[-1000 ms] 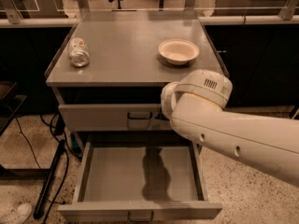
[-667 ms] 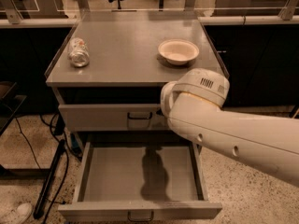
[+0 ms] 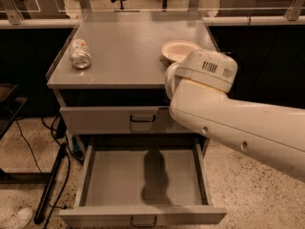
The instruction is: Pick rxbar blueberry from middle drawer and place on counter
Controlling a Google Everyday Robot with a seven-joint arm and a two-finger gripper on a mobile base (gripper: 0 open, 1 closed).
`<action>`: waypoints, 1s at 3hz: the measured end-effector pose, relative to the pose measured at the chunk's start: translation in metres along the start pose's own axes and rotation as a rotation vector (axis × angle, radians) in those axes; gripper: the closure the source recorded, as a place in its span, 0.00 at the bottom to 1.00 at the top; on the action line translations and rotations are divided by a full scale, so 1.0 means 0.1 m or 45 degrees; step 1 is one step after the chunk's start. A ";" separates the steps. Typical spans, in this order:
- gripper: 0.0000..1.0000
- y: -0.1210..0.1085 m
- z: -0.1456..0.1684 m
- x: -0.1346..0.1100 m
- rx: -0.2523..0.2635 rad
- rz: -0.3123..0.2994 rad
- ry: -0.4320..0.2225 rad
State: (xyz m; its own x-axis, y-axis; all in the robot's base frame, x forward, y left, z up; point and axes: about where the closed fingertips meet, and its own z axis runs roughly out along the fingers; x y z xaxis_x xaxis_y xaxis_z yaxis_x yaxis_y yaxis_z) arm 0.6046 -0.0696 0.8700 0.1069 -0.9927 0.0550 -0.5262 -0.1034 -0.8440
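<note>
**Middle drawer open, arm across the right side, gripper hidden**

You've got the white arm (image 3: pixel 238 123) coming in from the right edge. Its rounded end housing sits over the front right corner of the counter (image 3: pixel 124 51). The gripper is out of sight, somewhere behind or past that housing. It is clenched, but you cannot tell whether it is grasping anything.

The middle drawer (image 3: pixel 85 175) is pulled well out toward you, with a small dark handle (image 3: pixel 143 222) on its front. On its grey floor you see one dark shadow (image 3: pixel 155 175), about centre. The rxbar blueberry can't be made out anywhere in view, so its place is unknown.

The upper drawer (image 3: pixel 109 119) is closed, directly above the open one.

On the counter a crushed silver can (image 3: pixel 80 54) lies on its side near the left rim. A shallow cream bowl (image 3: pixel 177 50) sits toward the right, with its near right edge covered by the arm. Can and bowl are well apart.

A dark pole (image 3: pixel 50 185) leans on the speckled floor (image 3: pixel 28 147) left of the cabinet.
</note>
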 end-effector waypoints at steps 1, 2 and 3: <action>1.00 0.00 0.00 0.00 0.000 0.000 0.000; 1.00 0.08 -0.02 -0.03 -0.025 -0.002 -0.007; 1.00 -0.02 -0.29 0.00 -0.012 -0.034 0.033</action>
State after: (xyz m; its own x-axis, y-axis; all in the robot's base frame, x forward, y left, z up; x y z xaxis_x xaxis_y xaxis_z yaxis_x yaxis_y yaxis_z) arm 0.5813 -0.0716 0.8877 0.0990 -0.9909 0.0912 -0.5313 -0.1302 -0.8371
